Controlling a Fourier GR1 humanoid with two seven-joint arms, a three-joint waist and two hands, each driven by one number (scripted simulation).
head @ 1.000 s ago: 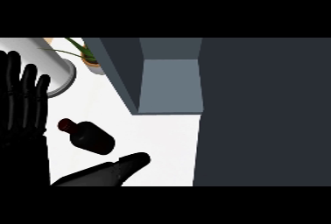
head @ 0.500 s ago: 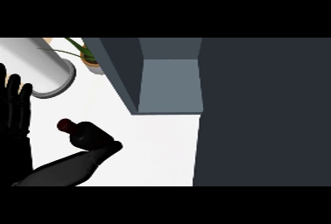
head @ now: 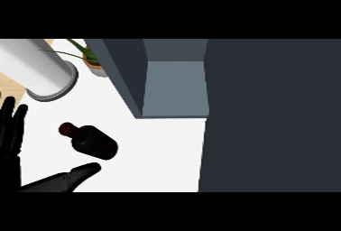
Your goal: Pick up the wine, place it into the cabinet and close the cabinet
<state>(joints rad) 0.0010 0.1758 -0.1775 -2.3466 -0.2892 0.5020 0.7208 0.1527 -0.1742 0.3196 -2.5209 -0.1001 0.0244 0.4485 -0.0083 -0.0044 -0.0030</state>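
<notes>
Thumb of left hand point(head: 70, 177) straight, holding nothing, at counter's point(head: 163, 153) near edge, tip just short of wine bottle point(head: 92, 140). Left hand point(head: 11, 128) at left edge, fingers straight, spread, upright, resting. Bottle mid-counter, untouched. Beyond: open cabinet point(head: 174, 85). Far-left corner: grey cylinder point(head: 39, 72), potted plant point(head: 90, 58).

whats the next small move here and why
Probably ease the left robot hand right to the wine bottle and curl round its body. The hand's thumb sits just below the bottle, apart from it, holding nothing. The cabinet stands open, waiting. The left robot hand rests open at the left edge.
</notes>
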